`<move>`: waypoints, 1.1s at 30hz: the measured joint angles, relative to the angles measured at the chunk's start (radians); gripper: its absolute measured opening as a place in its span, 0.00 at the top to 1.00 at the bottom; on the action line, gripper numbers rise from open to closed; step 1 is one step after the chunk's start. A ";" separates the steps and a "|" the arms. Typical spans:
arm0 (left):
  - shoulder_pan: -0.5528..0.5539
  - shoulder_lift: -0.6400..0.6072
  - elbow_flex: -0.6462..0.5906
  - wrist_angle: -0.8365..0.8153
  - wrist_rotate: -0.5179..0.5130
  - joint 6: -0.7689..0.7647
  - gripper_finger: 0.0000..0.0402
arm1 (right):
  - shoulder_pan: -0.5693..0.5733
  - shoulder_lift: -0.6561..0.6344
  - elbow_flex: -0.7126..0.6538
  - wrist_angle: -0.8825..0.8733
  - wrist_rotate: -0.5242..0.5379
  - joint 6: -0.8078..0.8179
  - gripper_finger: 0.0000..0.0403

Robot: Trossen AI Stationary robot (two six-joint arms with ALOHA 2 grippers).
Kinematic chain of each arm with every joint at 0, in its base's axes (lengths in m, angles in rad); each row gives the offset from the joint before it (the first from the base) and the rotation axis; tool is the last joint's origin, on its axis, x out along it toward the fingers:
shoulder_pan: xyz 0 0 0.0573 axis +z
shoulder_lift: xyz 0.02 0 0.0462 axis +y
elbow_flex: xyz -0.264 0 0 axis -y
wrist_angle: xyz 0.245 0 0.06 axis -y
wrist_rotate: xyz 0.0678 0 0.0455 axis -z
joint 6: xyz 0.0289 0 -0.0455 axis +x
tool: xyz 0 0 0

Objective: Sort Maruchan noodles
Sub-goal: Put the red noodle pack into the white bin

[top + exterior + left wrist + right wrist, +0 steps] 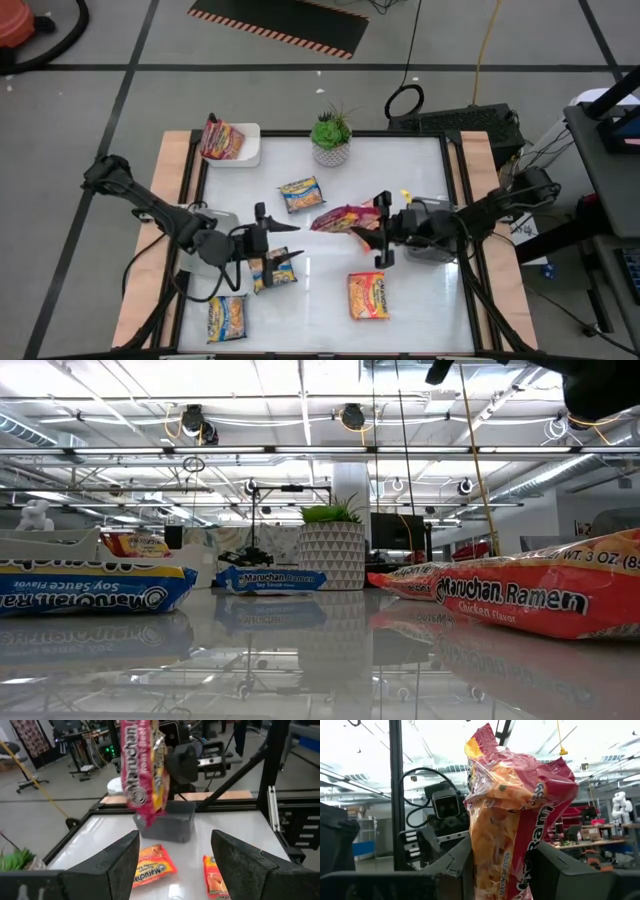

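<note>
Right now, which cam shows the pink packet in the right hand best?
Right wrist view: the pink packet stands large mid-frame, pinched in the right hand. High view shows it small; left wrist sees it hanging farther off; low view doesn't clearly show it.

Both arms are dark, near black, built of slim round links with bulkier rounded joints, one either side of the potted plant (331, 137). The left arm (140, 203) shows a knobbly black shoulder joint at its outer end, a straight thin link, then a paler grey housing near the wrist. The left gripper (290, 227) ends in two matte black fingers (120, 861), broad and wedge-shaped with flat angular faces. The right arm (500, 205) matches it: black links and a chunky joint, with loose black cabling by its base. The right gripper (368, 232) has the same blocky black fingers (451, 865), with a boxy grey-black camera housing behind.
</note>
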 joint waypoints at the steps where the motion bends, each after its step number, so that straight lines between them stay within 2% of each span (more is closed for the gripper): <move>1: 0.000 0.000 -0.011 0.027 0.001 0.005 0.38 | 0.000 0.023 0.013 0.013 -0.003 -0.012 0.69; 8: 0.019 -0.017 -0.174 0.378 -0.002 0.070 0.38 | 0.000 0.159 0.093 0.065 -0.003 -0.029 0.69; 11: 0.026 -0.018 -0.215 0.455 -0.002 0.086 0.38 | 0.000 0.189 0.129 0.066 -0.004 -0.037 0.69; 20: 0.063 -0.018 -0.247 0.480 0.017 0.067 0.38 | 0.000 0.200 0.161 0.067 -0.031 -0.055 0.69; 22: 0.069 -0.018 -0.247 0.480 0.058 0.066 0.38 | 0.000 0.199 0.161 0.067 -0.037 -0.055 0.69; 27: 0.104 -0.018 -0.247 0.480 0.228 0.033 0.38 | -0.020 0.199 0.161 0.067 -0.138 -0.033 0.69; 33: 0.109 -0.018 -0.247 0.480 0.245 0.023 0.38 | -0.029 0.199 0.161 0.067 -0.158 -0.021 0.69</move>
